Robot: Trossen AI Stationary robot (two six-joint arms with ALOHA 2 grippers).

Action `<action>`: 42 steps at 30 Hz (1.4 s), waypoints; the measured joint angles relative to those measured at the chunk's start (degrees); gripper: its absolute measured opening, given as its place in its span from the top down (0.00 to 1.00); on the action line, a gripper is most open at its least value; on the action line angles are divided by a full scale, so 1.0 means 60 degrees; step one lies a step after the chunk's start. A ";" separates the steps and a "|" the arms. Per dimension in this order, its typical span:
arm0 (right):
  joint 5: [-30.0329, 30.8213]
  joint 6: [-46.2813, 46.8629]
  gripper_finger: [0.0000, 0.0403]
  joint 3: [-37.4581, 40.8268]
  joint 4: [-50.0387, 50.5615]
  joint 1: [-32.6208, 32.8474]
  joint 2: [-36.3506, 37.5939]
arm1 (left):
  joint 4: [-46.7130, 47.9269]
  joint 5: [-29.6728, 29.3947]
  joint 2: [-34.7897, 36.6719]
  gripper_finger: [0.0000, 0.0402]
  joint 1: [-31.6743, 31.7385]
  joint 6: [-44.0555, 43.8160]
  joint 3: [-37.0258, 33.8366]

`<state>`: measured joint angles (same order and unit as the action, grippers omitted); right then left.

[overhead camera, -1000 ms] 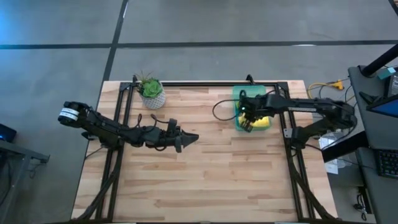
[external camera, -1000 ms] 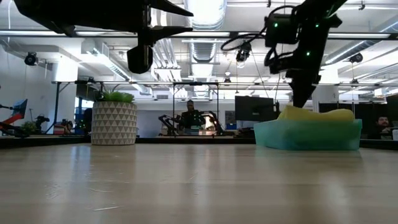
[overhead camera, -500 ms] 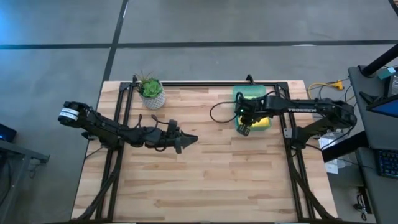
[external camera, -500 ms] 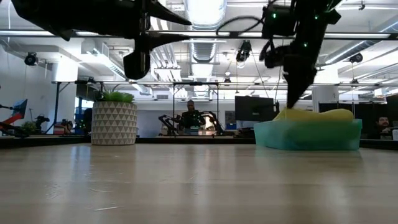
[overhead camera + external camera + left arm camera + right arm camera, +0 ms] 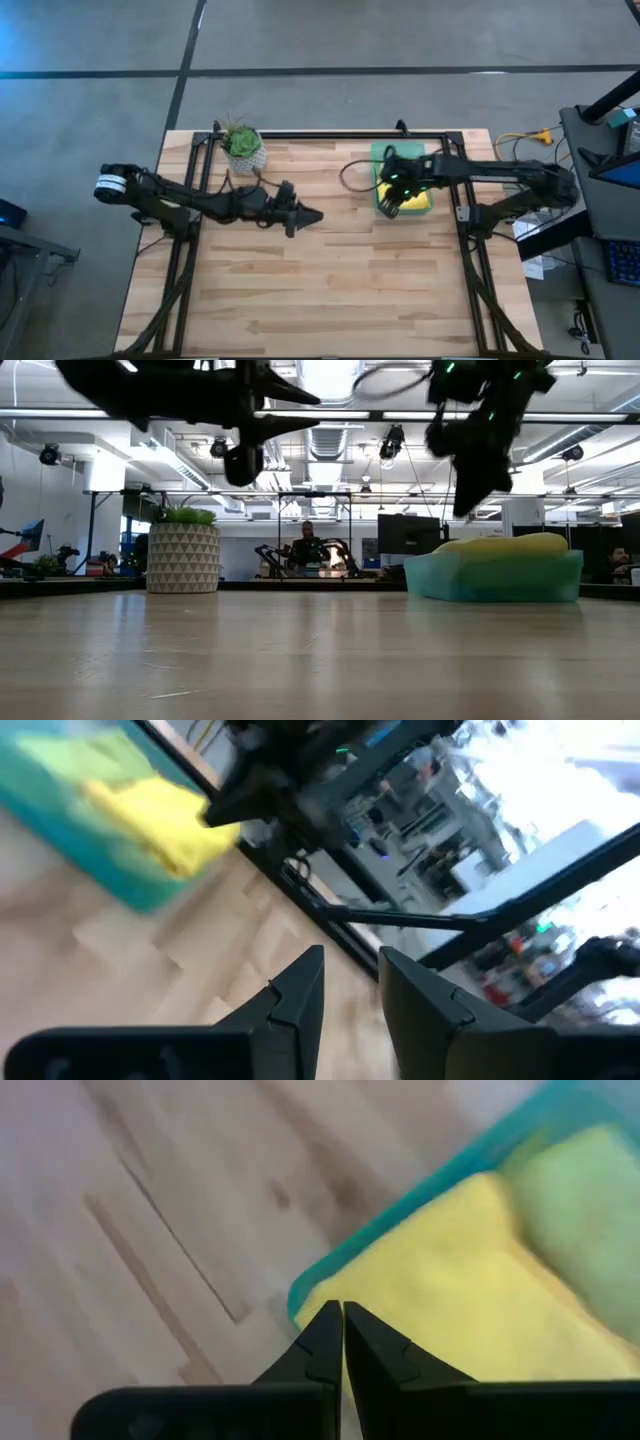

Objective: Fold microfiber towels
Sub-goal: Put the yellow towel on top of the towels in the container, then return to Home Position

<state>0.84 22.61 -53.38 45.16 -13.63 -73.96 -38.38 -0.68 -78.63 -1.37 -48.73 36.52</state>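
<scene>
A translucent green bin (image 5: 380, 160) stands at the table's far right, and microfiber towels lie heaped in it. A bright yellow towel (image 5: 470, 1270) is on top, with a lime green towel (image 5: 580, 1190) beside it. My right gripper (image 5: 343, 1308) is shut and points steeply down. It hangs above the bin's near left corner, clear of the yellow towel (image 5: 510, 544). My left gripper (image 5: 312, 215) hovers level and high over the table's middle. It points toward the bin, and its fingers (image 5: 300, 985) stand a little apart with nothing between them.
A potted plant (image 5: 245, 152) in a white patterned pot stands at the table's far left. Black frame rails (image 5: 200, 170) run along the table's left, right and far sides. Bare wooden tabletop (image 5: 330, 290) lies between the arms and toward the near edge.
My right gripper has risen from the yellow towel in the bin and tipped, moving a little toward the bin's near left corner while staying shut. My left gripper has swung level toward the table's far edge and rolled slightly, its gap unchanged.
</scene>
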 joint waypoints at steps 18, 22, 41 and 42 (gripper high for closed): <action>0.2109 0.7971 0.98 0.3965 0.0194 0.0127 0.5632 | 0.6483 0.4618 -0.8694 0.82 0.2227 0.2501 1.1491; 0.2334 0.7986 0.98 0.4229 -0.0135 0.0098 0.5790 | 0.7734 0.3873 -0.9616 0.91 0.2245 0.3042 1.2941; 0.2071 0.6976 0.98 0.3665 -0.0391 0.0098 0.5325 | 0.9204 0.2652 -0.9026 1.00 0.2359 0.3526 1.3295; 0.1942 0.6969 0.98 0.3684 -0.0473 0.0100 0.5212 | 0.9151 0.2491 -0.9003 1.00 0.2372 0.3533 1.3295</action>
<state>12.49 64.42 -31.27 42.33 -13.03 -42.69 16.52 14.27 -132.65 12.86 -27.53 116.29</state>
